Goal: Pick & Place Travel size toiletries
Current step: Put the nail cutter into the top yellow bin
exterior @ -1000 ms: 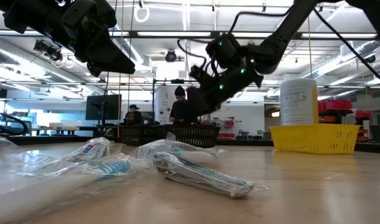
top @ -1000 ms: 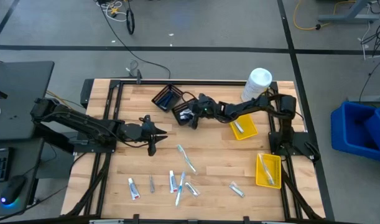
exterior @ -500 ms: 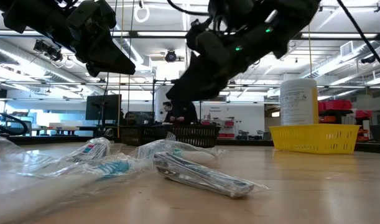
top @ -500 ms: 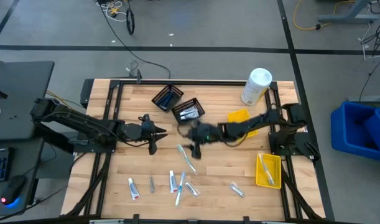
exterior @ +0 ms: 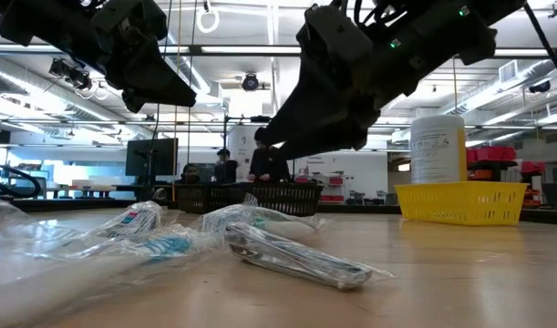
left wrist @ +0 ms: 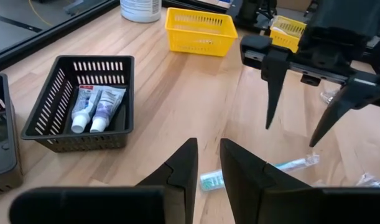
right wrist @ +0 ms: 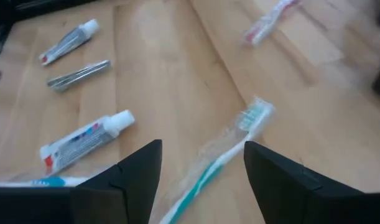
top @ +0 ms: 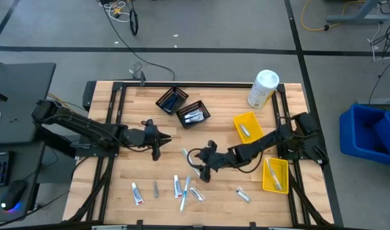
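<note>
Several toiletries lie flat on the wooden table's near half: a wrapped blue-white toothbrush [top: 191,162] [right wrist: 222,154], toothpaste tubes [top: 137,193] [right wrist: 86,140] and a small silver piece [right wrist: 78,74]. My right gripper [top: 203,170] [right wrist: 202,149] hovers open over the toothbrush, fingers pointing down on either side of it and touching nothing; the left wrist view shows this gripper [left wrist: 294,127] too. My left gripper [top: 159,138] [left wrist: 207,155] waits slightly open above the table's left middle. One black mesh basket [top: 193,115] [left wrist: 78,106] holds two tubes.
A second black mesh basket [top: 171,100] stands at the far side, with a white canister [top: 263,88] well to its right. Two yellow bins [top: 247,126] [top: 275,174] sit at the right. Bare wood lies between the baskets and the scattered items. People stand in the room beyond [exterior: 264,164].
My right gripper has swung from above the black mesh basket at the far side toward the near edge, and is now over the toothbrush in the table's middle. The toiletries on the table have stayed where they were.
</note>
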You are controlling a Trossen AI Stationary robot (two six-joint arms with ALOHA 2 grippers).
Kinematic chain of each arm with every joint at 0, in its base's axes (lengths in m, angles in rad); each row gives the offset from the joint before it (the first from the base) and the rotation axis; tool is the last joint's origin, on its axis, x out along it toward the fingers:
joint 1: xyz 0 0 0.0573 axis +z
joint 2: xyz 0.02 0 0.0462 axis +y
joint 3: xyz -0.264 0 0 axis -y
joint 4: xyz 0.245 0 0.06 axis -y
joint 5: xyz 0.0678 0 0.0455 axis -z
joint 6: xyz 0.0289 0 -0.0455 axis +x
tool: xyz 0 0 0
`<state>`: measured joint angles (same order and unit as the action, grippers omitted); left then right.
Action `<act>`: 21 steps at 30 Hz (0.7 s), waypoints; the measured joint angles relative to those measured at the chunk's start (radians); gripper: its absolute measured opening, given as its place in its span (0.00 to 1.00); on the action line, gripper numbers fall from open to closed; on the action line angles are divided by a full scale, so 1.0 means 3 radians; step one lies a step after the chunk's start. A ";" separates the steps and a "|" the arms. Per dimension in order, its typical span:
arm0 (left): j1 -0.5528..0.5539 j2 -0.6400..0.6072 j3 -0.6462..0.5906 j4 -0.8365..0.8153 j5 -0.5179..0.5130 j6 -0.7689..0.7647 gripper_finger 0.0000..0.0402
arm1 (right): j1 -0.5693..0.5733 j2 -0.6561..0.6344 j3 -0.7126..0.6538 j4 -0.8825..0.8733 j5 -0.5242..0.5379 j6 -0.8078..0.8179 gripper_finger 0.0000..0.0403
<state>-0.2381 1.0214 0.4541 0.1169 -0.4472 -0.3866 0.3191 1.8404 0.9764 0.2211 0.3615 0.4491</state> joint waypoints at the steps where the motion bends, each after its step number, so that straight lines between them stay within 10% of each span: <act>1: -0.0013 0.0000 0.0000 0.0000 -0.0027 -0.0001 0.19 | 0.0009 0.0000 0.0000 -0.0001 0.0039 0.0043 0.60; 21: -0.0145 0.0000 0.0000 0.0003 -0.0073 -0.0008 0.18 | 0.0007 0.0000 0.0000 0.0025 0.0103 0.0132 0.51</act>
<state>-0.2817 1.0214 0.4541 0.1177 -0.4692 -0.3889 0.3214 1.8404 0.9764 0.2287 0.3923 0.4887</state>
